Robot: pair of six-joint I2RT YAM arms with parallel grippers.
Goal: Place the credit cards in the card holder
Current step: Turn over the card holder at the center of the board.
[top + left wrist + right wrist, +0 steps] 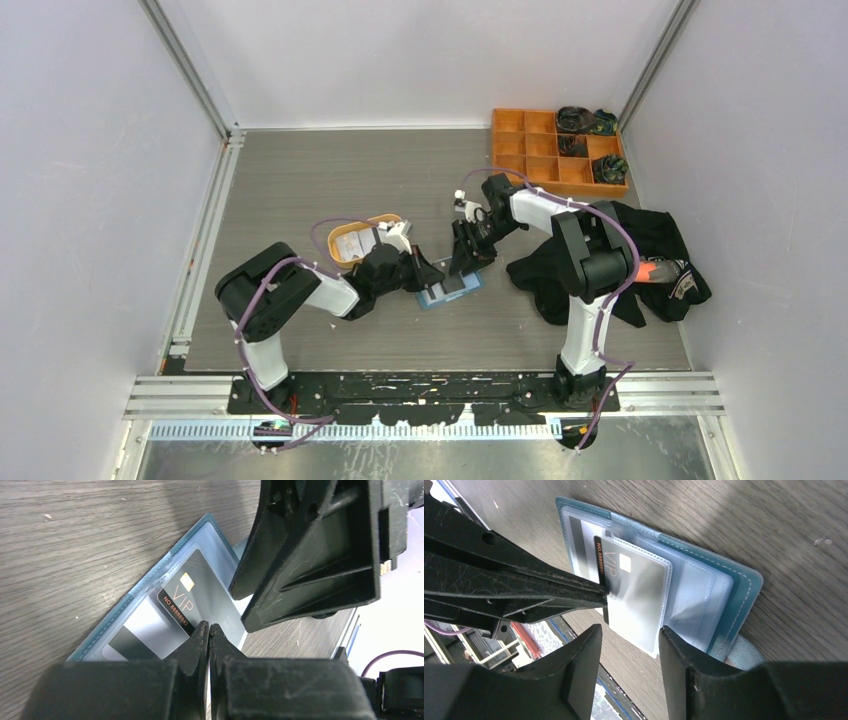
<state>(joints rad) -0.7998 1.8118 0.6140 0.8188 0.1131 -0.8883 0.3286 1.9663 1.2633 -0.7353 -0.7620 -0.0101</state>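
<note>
Card holder (455, 292) lies open on the table, mid-scene, between the two grippers. The grey VIP card (636, 587) sits mostly inside one clear pocket. Its dark printed edge stands out on the left, at the pocket mouth.

Left gripper (208, 630): fingers pressed together, tip meeting that dark edge from the left. You cannot tell whether it nips the edge or only butts against it.

Right gripper (630, 632): fingers spread, holding nothing, straddling a corner of that pocket from the right.

Relation to note: the card lies straight ahead of the left tip, with the pocket's closed end beyond it to the right. Your left arm is nearer. The likely next move is a push rightward along that line.
</note>
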